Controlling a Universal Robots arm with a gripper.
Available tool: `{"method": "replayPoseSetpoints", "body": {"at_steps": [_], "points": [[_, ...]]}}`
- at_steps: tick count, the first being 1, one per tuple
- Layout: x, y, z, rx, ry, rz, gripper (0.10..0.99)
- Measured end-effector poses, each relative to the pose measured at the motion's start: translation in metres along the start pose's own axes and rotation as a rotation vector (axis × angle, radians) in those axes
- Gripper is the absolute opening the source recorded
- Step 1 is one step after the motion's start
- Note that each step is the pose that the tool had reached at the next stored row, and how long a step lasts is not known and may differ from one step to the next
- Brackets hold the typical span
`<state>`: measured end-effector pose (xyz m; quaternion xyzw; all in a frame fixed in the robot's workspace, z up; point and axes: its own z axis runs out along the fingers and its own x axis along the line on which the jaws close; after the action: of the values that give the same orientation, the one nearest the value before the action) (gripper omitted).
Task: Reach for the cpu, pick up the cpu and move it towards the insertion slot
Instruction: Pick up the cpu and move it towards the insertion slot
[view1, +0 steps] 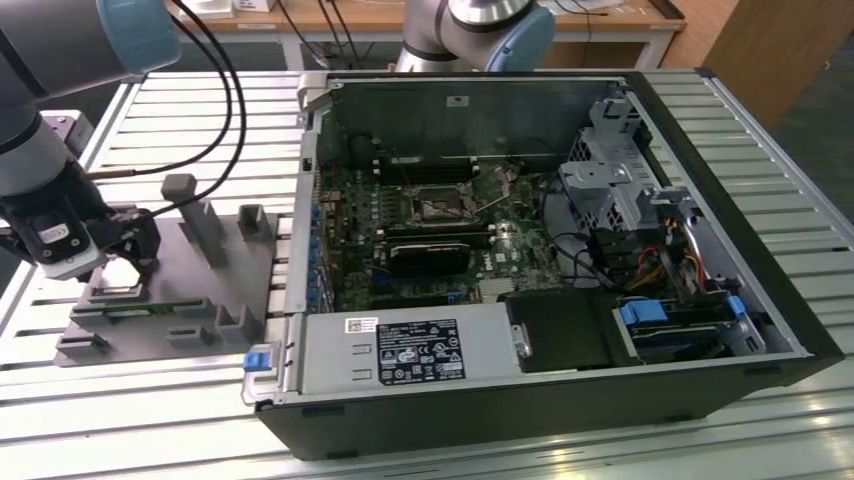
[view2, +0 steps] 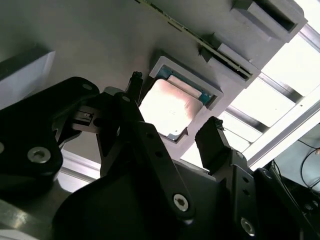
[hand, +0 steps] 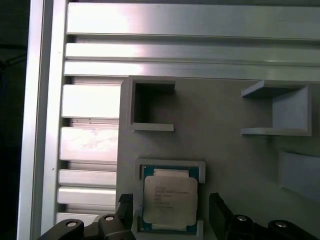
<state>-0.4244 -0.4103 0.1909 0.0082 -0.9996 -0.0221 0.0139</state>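
The fingers (hand: 218, 212), spread wide and gripping nothing, straddle the cpu (hand: 169, 200), which lies directly between them in its grey fixture (hand: 225, 160) pocket.

**Arm low at the exterior view's left, gripper spread**

The arm (view1: 38, 150) is bent downward from the upper left corner. The wrist (view1: 56, 238) is set low. The gripper (view1: 118, 262) (view2: 172, 106) (hand: 170, 202) is pointed down. In both wrist views its black fingers (view2: 216, 146) (hand: 218, 212) are seen held well apart.
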Motion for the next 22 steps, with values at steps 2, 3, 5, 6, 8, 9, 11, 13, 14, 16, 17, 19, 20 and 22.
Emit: {"method": "replayPoseSetpoints", "body": {"at_steps": [2,3,5,6,8,9,11,13,14,16,17,19,20,22], "points": [[0.0005,0.0000,0.0019,0.000,-0.0026,0.000,0.706],[0.0006,-0.0001,0.0026,0.000,-0.0032,0.000,0.706],[0.0007,-0.0001,0.0035,0.000,-0.0038,0.000,0.706],[0.0007,0.0001,0.0037,0.000,-0.0038,0.000,0.706],[0.0007,0.0015,0.0044,0.000,-0.0039,0.000,0.706],[0.0006,0.0023,0.0049,0.000,-0.0039,0.000,0.706],[0.0008,0.0032,0.0059,0.000,-0.0039,0.000,0.706],[0.0011,0.0033,0.0069,0.000,-0.0038,0.000,0.706],[0.0014,0.0033,0.0074,0.000,-0.0039,0.000,0.706],[0.0016,0.0033,0.0082,0.000,-0.0040,0.000,0.694],[0.0017,0.0033,0.0085,0.000,-0.0040,0.000,0.620],[0.0017,0.0033,0.0089,0.000,-0.0038,0.000,0.620],[0.0017,0.0033,0.0091,0.000,-0.0038,0.000,0.620],[0.0017,0.0033,0.0092,0.000,-0.0038,0.000,0.608]]}}
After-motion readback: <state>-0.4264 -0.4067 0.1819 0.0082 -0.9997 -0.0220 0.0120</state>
